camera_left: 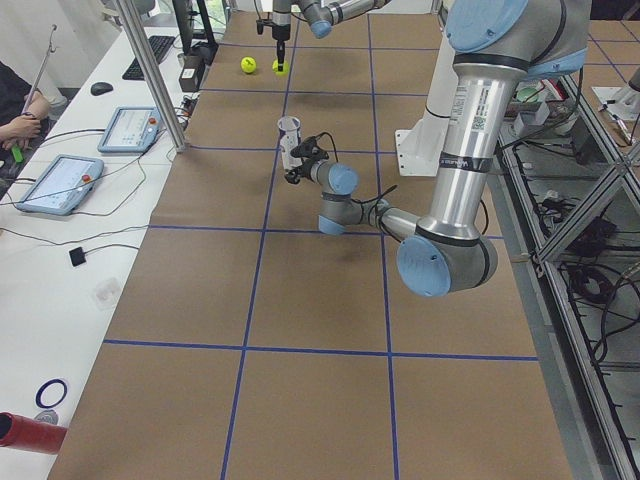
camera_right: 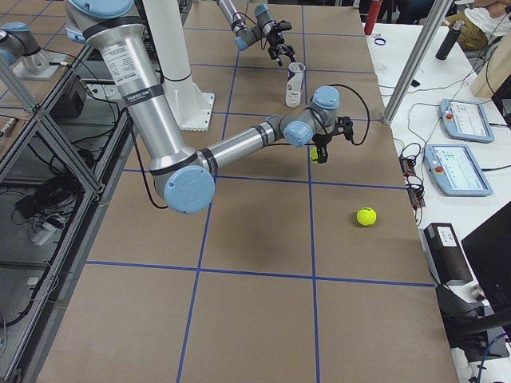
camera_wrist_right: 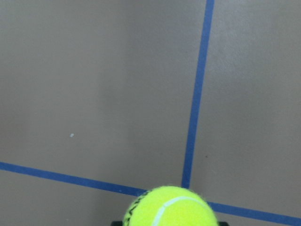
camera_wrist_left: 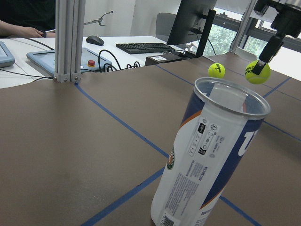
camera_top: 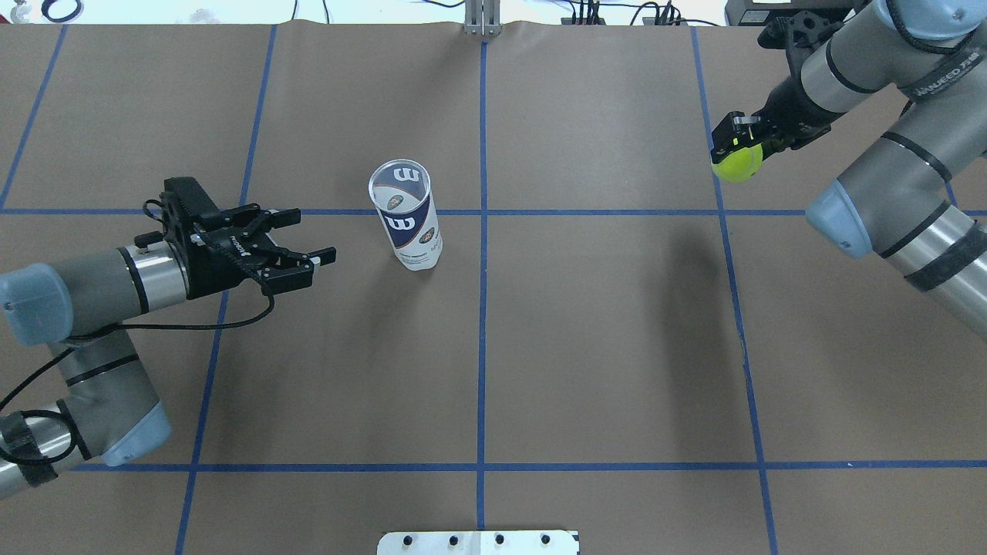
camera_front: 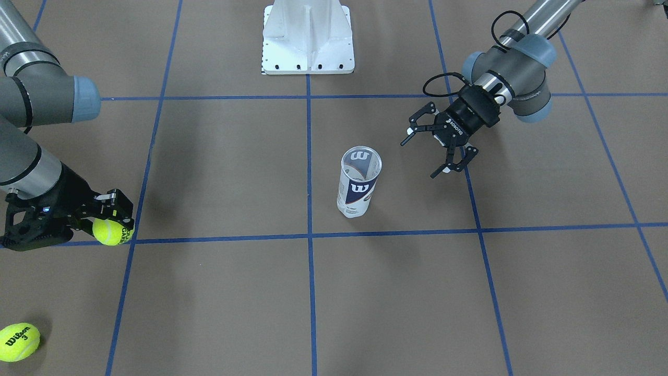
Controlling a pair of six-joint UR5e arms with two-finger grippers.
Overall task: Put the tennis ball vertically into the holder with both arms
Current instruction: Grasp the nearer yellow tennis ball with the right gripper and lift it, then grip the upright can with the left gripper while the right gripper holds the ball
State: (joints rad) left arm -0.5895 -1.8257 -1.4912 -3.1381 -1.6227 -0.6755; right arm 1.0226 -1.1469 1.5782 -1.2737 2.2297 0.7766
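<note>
Looking down at the table [camera_top: 617, 362], you see brown paper covering it, ruled into large squares by blue tape [camera_top: 483, 347]. The robot's white pedestal [camera_front: 308, 39] stands at its own edge of the table, on the centre line. On your side runs a white side desk [camera_left: 60, 255] carrying 2 tablets [camera_left: 57, 183], a keyboard [camera_wrist_left: 143, 47] and a monitor [camera_wrist_left: 190, 23]. An aluminium post [camera_wrist_left: 66, 40] rises at the table's edge.

The holder [camera_top: 405, 220] stands upright near the middle of the table. Its long axis is vertical, with the open mouth up and the closed base on the paper. The base sits just to the robot's left of the centre line and just on the robot's side of a cross line. Its "W" label shows both from the robot's side and from yours.

The left gripper [camera_top: 314, 235] points sideways at the tube's wall with its fingers spread wide and nothing between them. It is near the holder but not touching it.

The right gripper [camera_top: 734, 142] is well apart from the holder, over the robot's right part of the table. It points down, and its fingers are clamped on a tennis ball [camera_top: 738, 163] that hangs clear of the paper. A second ball [camera_front: 19, 342], marked "Wilson 3", lies loose on the paper nearer your edge, on that same side.
</note>
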